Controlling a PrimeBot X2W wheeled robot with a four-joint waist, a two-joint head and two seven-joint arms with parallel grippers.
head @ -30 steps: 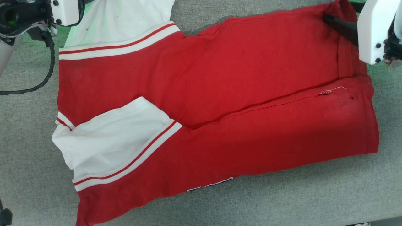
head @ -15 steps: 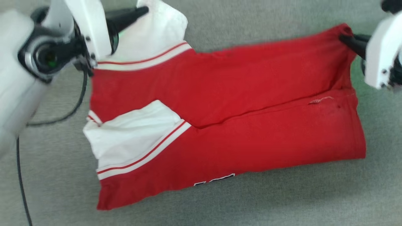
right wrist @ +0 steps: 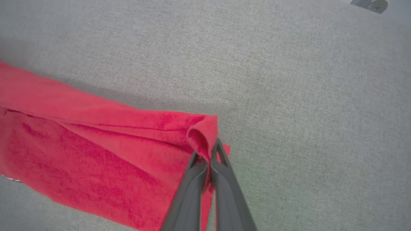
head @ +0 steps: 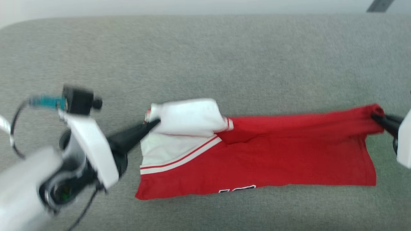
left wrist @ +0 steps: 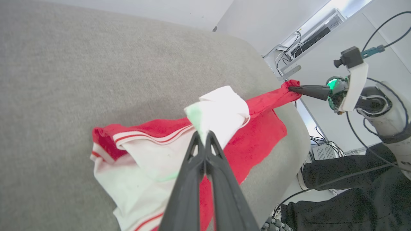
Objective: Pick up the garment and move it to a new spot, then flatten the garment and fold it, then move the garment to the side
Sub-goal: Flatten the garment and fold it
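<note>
we see the garment (head: 273,154), a red shirt with white sleeves, folded into a long band near the front of a grey cloth-covered tabletop (head: 205,57). its far edge is lifted and stretched between two arms. its near edge, showing a bit of black lettering (head: 237,190), rests on the tabletop. the left end effector (head: 155,122) is pinched closed on a bunched white sleeve (head: 189,117). the right end effector (head: 376,117) is pinched closed on a rolled red corner of the hem.

we judge the main risk to be a slip. each grip takes just a small wad of cloth, and pulling the arms farther apart could tug it free. the left grip is on the sleeve alone, so the body of the shirt may sag and the fold may open. if one arm travels faster than the other, the band could skew. the near edge could also bunch up as it drags over the rough tabletop.

the closest hazard is a dark cable (head: 12,128) looping off the left arm, which could snag on that arm as it swings. past the tabletop's edge, the left wrist view shows a box with loose wires (left wrist: 324,150), well apart from the garment.
</note>
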